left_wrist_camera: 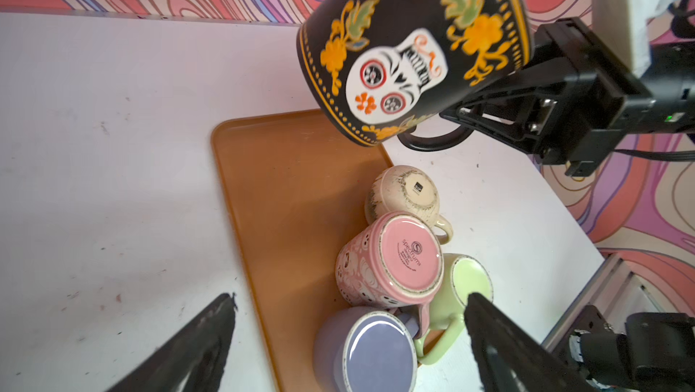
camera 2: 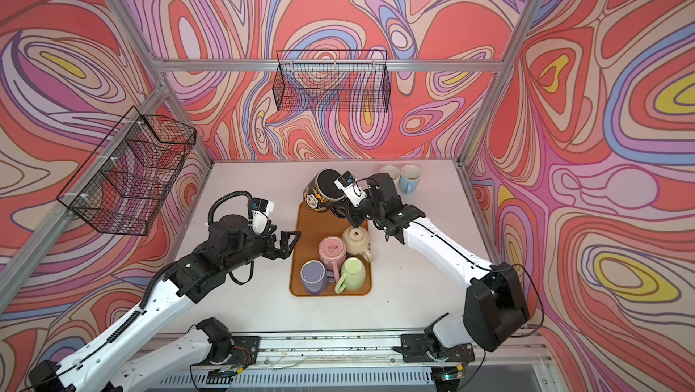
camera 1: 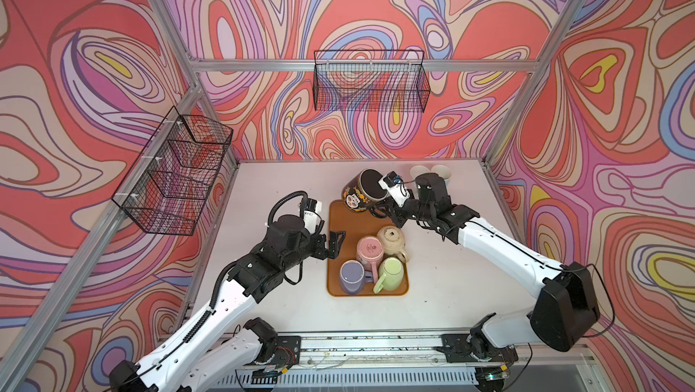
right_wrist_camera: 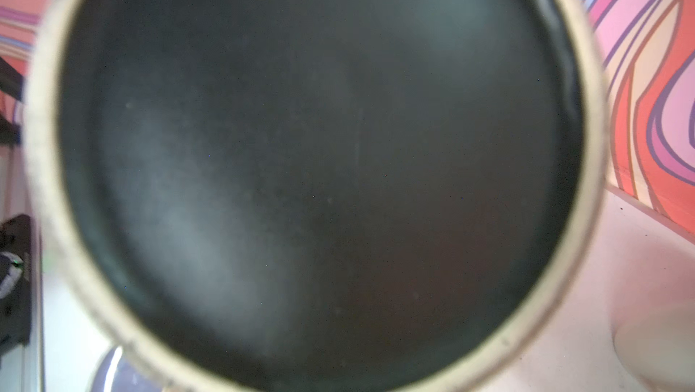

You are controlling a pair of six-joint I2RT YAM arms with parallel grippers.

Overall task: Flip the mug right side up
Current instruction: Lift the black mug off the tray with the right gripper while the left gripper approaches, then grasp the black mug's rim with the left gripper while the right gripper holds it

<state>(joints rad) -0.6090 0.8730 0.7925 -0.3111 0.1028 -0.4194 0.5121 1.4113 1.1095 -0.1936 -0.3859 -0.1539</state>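
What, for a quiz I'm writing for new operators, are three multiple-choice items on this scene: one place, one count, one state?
1. Where is the black skull-painted ceramic mug? A) in the wire basket B) lifted, tilted, over the orange plastic tray's far end C) among the tray's mugs
2. How many mugs sit bottom-up on the tray? A) two B) six C) four
3. The left claw is: A) open, empty B) shut on a mug C) clamped on the tray

1 B: the right claw holds it by the handle.
2 C: cream mug, pink mug, purple mug, green mug show bases.
3 A: its fingers stand apart.
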